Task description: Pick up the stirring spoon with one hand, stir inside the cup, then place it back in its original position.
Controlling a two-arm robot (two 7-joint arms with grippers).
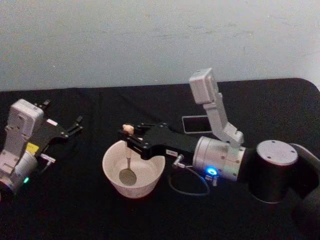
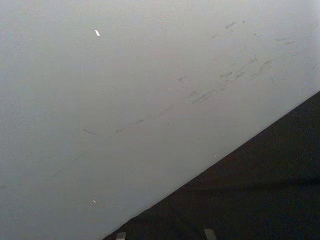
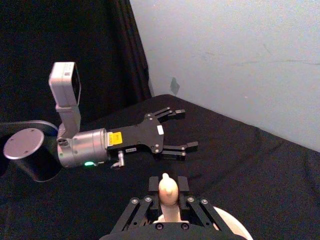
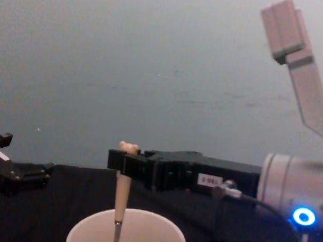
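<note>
Your cup [image 1: 137, 191] sits nearest on the black surface [image 1: 75, 215]. The stirring spoon [image 1: 129, 162] stands upright in it, metal bowl down at the bottom. Your right gripper [image 1: 129, 135] is clamped on the beige handle just under the bear head, above the rim. The dark square holder [image 1: 196, 123] is behind the right arm. The left gripper [image 1: 62, 112] rests far left, fingers spread wide.

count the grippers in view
2. The right gripper hangs over the cup, fingers shut on the spoon that stands in it. The left gripper sits open at the left side of the table, apart from both.
</note>
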